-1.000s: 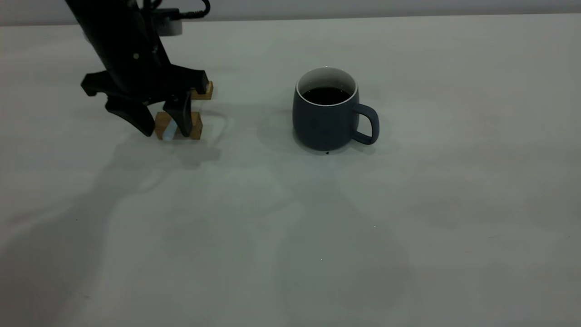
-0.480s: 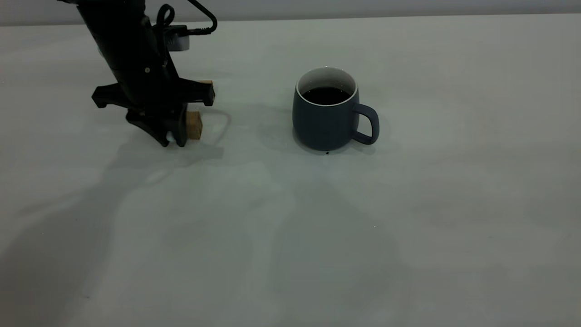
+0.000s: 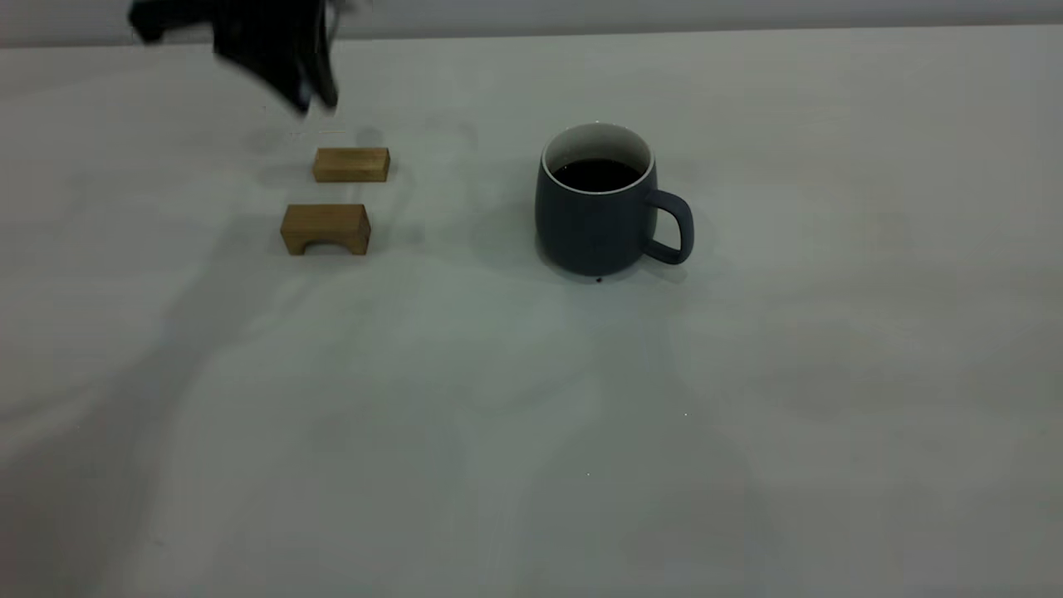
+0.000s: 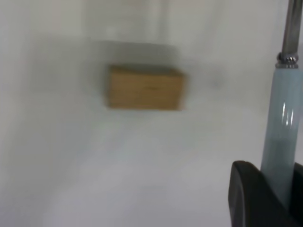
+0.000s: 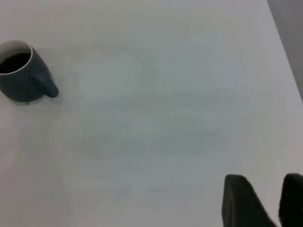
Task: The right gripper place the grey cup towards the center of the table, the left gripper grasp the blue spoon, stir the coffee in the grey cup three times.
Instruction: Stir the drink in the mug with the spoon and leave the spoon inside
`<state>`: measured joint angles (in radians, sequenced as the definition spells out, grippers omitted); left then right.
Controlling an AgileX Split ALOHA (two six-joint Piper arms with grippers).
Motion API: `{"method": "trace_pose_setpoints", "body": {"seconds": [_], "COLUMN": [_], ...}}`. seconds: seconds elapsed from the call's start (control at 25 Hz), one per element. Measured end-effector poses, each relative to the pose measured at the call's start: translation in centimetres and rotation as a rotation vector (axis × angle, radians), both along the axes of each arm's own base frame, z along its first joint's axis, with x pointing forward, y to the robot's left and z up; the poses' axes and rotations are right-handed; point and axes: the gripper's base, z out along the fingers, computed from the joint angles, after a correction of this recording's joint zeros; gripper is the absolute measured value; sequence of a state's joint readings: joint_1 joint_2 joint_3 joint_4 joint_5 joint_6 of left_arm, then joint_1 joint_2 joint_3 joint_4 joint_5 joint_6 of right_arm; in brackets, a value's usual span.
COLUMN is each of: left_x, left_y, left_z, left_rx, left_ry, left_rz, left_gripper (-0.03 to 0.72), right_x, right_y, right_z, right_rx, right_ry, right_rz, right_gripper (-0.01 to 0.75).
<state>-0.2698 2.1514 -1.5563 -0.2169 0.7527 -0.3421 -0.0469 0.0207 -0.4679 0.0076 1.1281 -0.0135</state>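
Pale matte table, grey cup with coffee mid-surface, well right of left gripper raised over two wooden blocks; blue spoon, glossy handle, metal neck, clamped between fingers. Right gripper apart, far from cup

glossy blue spoon; wooden blocks
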Motion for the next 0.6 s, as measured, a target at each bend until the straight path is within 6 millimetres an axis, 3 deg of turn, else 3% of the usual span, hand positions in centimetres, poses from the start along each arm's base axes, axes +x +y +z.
{"method": "trace_pose_setpoints", "body": {"seconds": [0.12,0.36,0.48,0.6], "left_x": [-0.8,-1.1,-0.6,-0.2], "left_y": [-1.2,-4.5,-6.0,-7.2], "left_z": [2.0,4.3,4.9,4.3], "left_rx": [-0.156,-0.560,-0.775,-0.910], "left_ry": [0.172,0.520,0.689,0.842], "left_rz": [0.246,0.677,0.804,0.864], "left_gripper": [0.163,0.163,0.163,0.163], "right_x": [0.0,0.0,0.0,0.0], "right_y": [0.0,0.0,0.0,0.0], "right_z": [0.0,0.0,0.0,0.0], "right_rx": [0.000,0.000,-0.001,-0.001], "right_ry": [0.000,0.000,0.000,0.000], "right_rz": [0.000,0.000,0.000,0.000], "right_gripper": [0.238,0.238,0.238,0.238]}}
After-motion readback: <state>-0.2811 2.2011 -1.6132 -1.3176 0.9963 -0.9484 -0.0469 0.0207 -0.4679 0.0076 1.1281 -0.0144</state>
